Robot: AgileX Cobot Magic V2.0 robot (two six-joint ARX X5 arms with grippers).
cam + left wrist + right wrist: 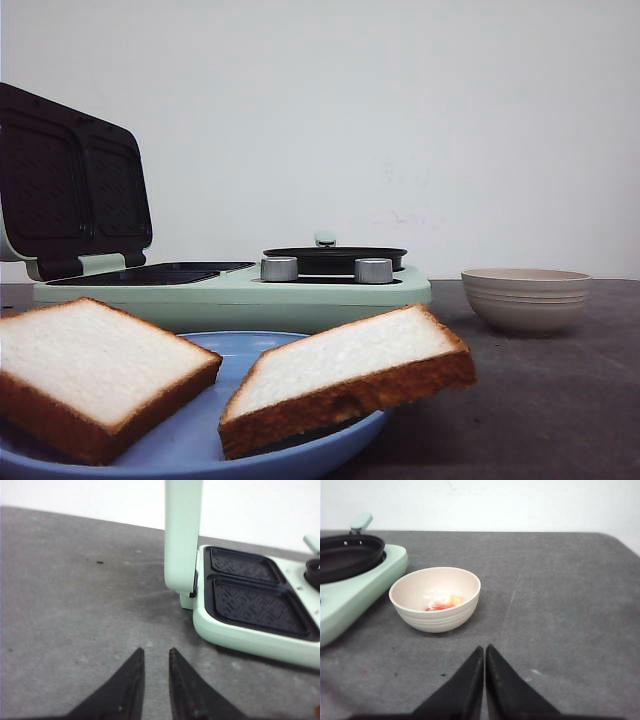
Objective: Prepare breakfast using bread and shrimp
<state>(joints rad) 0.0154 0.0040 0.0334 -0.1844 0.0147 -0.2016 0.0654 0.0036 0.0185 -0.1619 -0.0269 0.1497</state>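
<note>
Two slices of white bread with brown crusts lie on a blue plate [200, 430] at the front: one slice [90, 365] on the left, the other slice [345, 375] on the right, hanging over the rim. The shrimp [440, 602], small pale pink and red lumps, lie in a beige ribbed bowl [435, 617], which also shows in the front view [527, 298]. My left gripper [156, 652] is open and empty over the grey table, near the sandwich maker. My right gripper [484, 649] is shut and empty, a little short of the bowl.
A mint green sandwich maker [230, 285] stands behind the plate, its lid [70, 185] up, with two dark grill plates [255, 597] and a black pan [335, 258] beside two knobs. The grey table [560, 595] stretches to the right of the bowl.
</note>
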